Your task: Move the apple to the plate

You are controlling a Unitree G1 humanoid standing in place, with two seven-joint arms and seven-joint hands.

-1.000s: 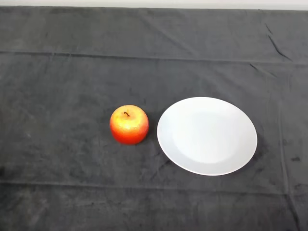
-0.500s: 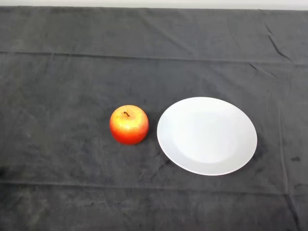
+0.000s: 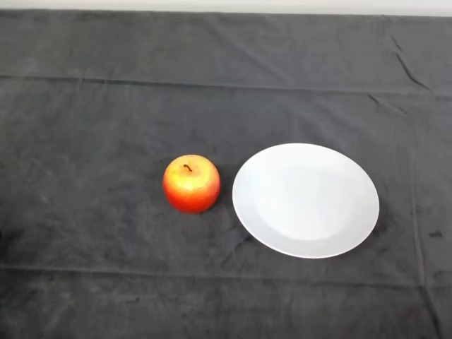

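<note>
Apple (image 3: 191,183) sits upright on the dark cloth (image 3: 85,141), just left of the plate (image 3: 306,200) and not touching it, stem up. Nothing of my task looks done: the plate is bare, and reaching, grasping and carrying are all left. My left hand is out of sight, so I cannot tell its fingers' state. One apple, one plate.
</note>
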